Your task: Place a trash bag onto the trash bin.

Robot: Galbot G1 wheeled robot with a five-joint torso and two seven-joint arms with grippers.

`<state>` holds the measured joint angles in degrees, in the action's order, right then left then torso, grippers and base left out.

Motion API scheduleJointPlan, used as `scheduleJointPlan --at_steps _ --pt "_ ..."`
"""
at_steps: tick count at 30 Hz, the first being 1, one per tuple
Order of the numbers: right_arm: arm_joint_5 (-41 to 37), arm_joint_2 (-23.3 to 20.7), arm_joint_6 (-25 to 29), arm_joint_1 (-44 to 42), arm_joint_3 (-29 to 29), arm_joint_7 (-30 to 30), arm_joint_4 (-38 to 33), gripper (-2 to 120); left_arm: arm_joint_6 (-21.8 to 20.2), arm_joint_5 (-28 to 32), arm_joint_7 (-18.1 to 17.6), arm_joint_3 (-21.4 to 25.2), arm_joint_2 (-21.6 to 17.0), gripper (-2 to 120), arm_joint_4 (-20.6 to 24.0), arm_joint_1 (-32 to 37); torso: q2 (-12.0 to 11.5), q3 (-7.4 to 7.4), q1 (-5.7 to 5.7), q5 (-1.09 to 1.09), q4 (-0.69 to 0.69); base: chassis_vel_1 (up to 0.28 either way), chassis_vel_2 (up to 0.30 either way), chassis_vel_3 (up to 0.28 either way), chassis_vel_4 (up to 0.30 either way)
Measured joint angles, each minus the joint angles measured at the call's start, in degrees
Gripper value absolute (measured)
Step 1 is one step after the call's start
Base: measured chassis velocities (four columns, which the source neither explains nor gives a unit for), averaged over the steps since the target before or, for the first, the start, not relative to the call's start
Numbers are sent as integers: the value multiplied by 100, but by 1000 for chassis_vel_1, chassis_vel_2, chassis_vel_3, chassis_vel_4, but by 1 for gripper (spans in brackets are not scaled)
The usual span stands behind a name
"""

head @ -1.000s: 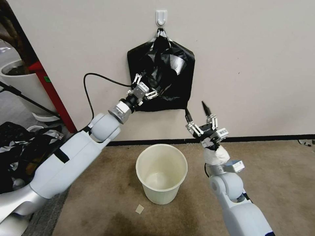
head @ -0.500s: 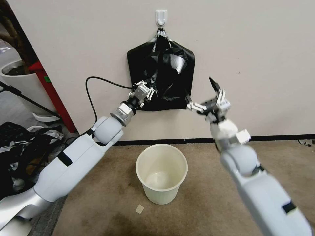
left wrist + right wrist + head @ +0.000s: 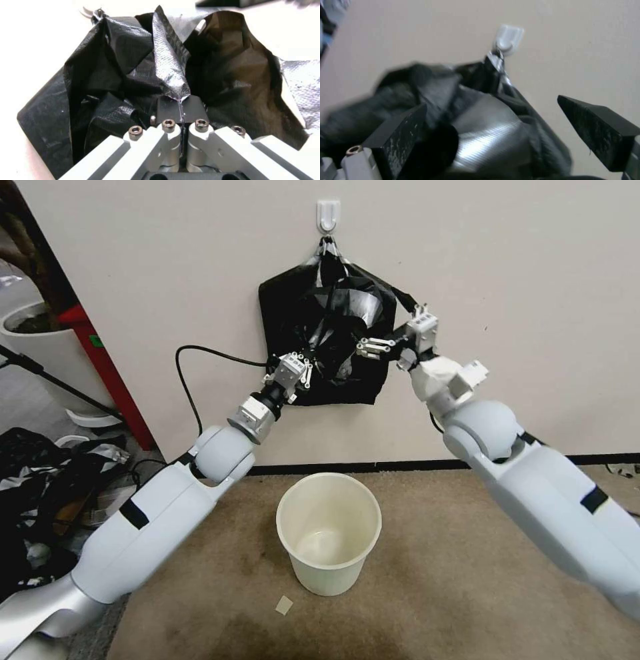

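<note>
1. The trash bag (image 3: 333, 323) hangs against the wall in the upper centre of the head view, part of a black bundle strung from a white hook (image 3: 328, 215).
2. Behind the loose, glossy film sits a flat five-sided pack of black bags (image 3: 280, 307), its edges showing at the left and bottom of the bundle.
3. The left hand (image 3: 301, 368) is at the lower left of the bundle, its arm reaching up from the lower left of the frame.
4. In the left wrist view the left hand's fingers (image 3: 170, 107) are pressed together on a peaked fold of the trash bag (image 3: 170, 62), pinching the thin film between them.
5. The right hand (image 3: 393, 328) is at the upper right of the bundle, with its arm coming in from the lower right of the frame.
6. In the right wrist view the right hand's two black fingers (image 3: 405, 132) stand wide apart, with a silvery-sheened fold of the trash bag (image 3: 486, 140) between them and nothing gripped.
7. The trash bin (image 3: 329, 533) stands upright on the brown carpet (image 3: 467, 580) in the lower centre of the head view, below the hanging bundle and well apart from both hands; its inside is bare.
8. A small tan scrap (image 3: 284, 605) lies on the carpet just beside the bin's base.
9. A black cable (image 3: 200, 355) loops from the left wrist across the wall.
</note>
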<state>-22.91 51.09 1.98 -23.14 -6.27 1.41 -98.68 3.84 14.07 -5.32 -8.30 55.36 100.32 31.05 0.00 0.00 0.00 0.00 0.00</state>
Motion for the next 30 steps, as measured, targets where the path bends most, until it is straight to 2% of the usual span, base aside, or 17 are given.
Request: scheduleJointPlan --at_steps 5,8,9,11,16,24,28,29,30 --pt "225 -67 -397 130 18 -193 68 96 2 0 0 24 24 0 40 41 0 0 0 0 0 0 0 0 0" --pt "327 -157 -467 139 105 -588 91 86 2 0 0 33 82 0 46 47 0 0 0 0 0 0 0 0 0" --pt "327 -157 -467 139 105 -588 91 86 2 0 0 33 82 0 46 47 0 0 0 0 0 0 0 0 0" --pt "428 -240 -501 129 147 -960 92 76 2 -1 0 35 122 0 55 50 0 0 0 0 -2 0 0 0 0" --pt "646 -242 -532 213 162 -1127 230 69 5 -1 0 60 120 0 92 87 0 0 0 0 0 0 0 0 0" --pt "728 -192 -520 432 93 -1299 504 71 8 1 4 67 100 0 110 130 0 0 0 0 0 0 0 0 0" --pt "739 -201 -482 505 55 -1485 551 79 10 9 6 83 78 0 123 147 0 0 0 0 0 0 0 0 0" --pt "806 -221 -479 538 51 -1629 554 89 11 17 8 102 70 0 146 167 0 -1 0 0 0 0 0 0 0" --pt "806 -221 -479 538 51 -1629 554 89 11 17 8 102 70 0 146 167 0 -1 0 0 0 0 0 0 0"
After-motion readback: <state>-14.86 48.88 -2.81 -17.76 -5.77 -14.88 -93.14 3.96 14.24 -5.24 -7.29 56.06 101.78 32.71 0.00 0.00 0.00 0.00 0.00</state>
